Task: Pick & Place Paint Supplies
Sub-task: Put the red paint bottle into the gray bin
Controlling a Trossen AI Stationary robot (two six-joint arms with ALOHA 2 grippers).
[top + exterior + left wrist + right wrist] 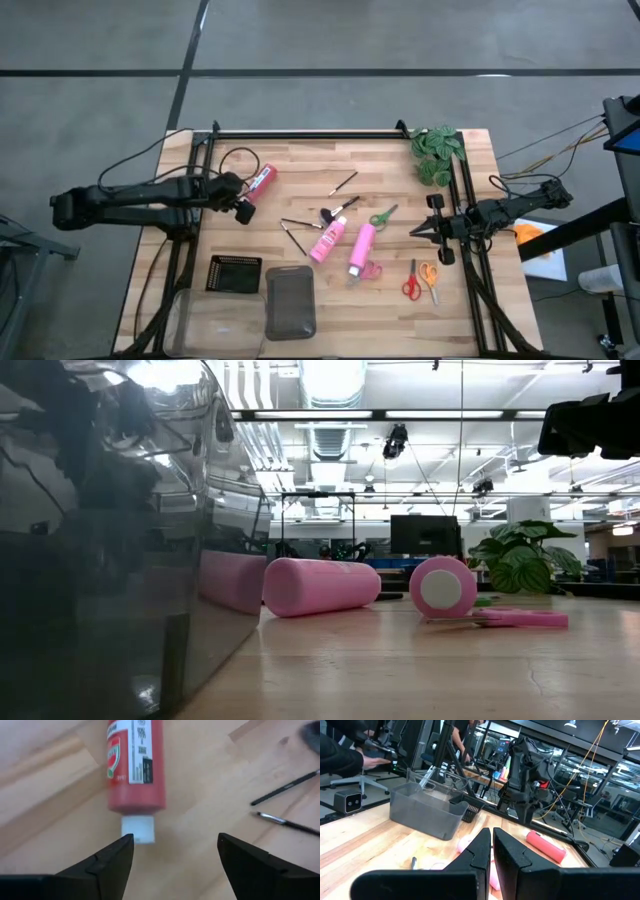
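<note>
A red paint bottle (260,182) lies on its side on the wooden table (470,310) at the far left, its white cap (138,829) pointing at my left gripper (175,851). That gripper is open and slants down just short of the cap, which lies close to one fingertip (121,851), apart from it. Two pink bottles (328,240) (362,248) lie mid-table with thin brushes (298,224), a fluffy brush (335,212) and green (383,215), pink (370,270), red (410,285) and orange (430,278) scissors. My right gripper (420,232) waits shut at the right.
A black mesh tray (234,274) and a clear and a dark grey tray stand at the near left. A green leafy plant (437,152) sits at the far right corner. Bare wood lies between the red bottle and the brushes.
</note>
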